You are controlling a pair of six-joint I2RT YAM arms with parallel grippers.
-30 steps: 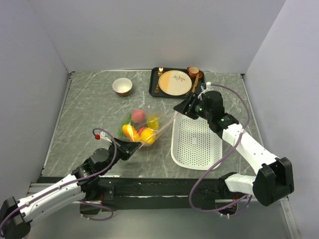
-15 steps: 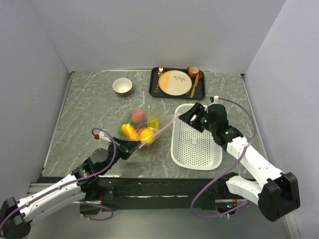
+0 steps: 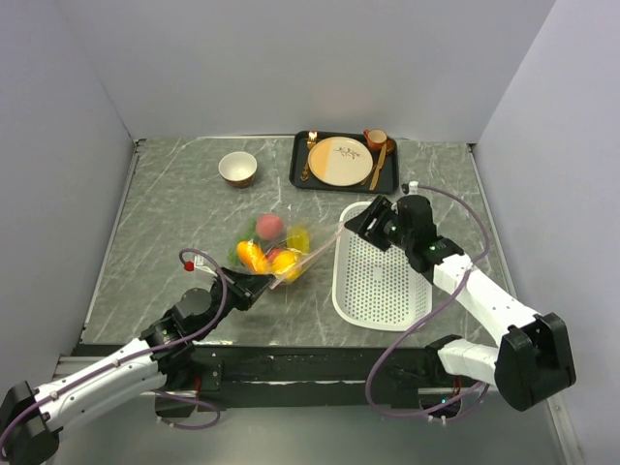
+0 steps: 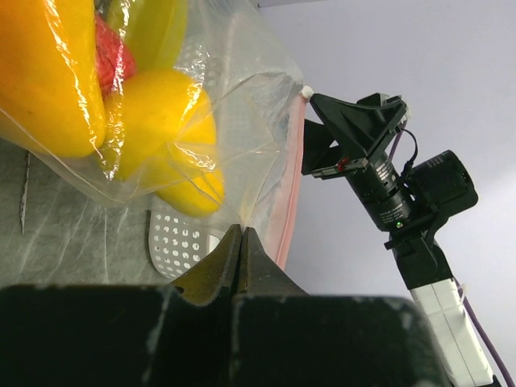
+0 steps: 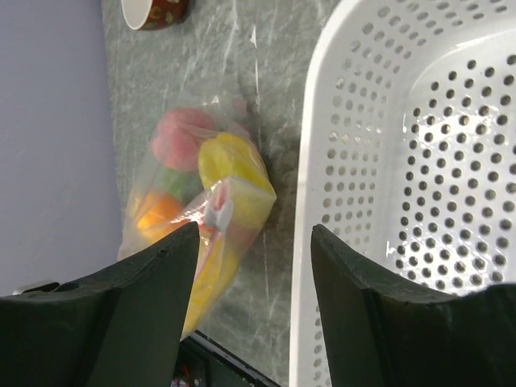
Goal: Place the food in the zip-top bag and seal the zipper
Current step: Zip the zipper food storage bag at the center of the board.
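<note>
- Left gripper (image 4: pixel 240 242) is clamped tight: its two dark fingers meet on a pinch of the clear, crinkly zip-top bag (image 3: pixel 274 250) at the near corner, right beside the zipper.
- The bag lies on the grey marbled table (image 3: pixel 165 223), just left of the white perforated plastic basket (image 3: pixel 383 276) and nearer than the small cream bowl (image 3: pixel 237 168).
- Toy food is inside the plastic: a pink peach (image 3: pixel 269 226) at the far end, a yellow piece (image 3: pixel 297 238) beside it, and an orange piece (image 3: pixel 253 257) toward the left arm. The left wrist view adds a red strawberry (image 4: pixel 113 56) tucked among the yellow ones.
- The thin pale pink zipper strip (image 3: pixel 316 254) runs in a straight line from the left gripper's pinch up toward the right arm.
- Right gripper (image 3: pixel 360 219) hovers over the basket's far-left corner, jaws spread wide and nothing between them.
- Its tips sit just beside the strip's far end with its small white tab; contact cannot be told.
- Whether the zipper is pressed closed along its length cannot be told either.
- At the back, a black tray (image 3: pixel 298 172) carries a round plate (image 3: pixel 340 160).
</note>
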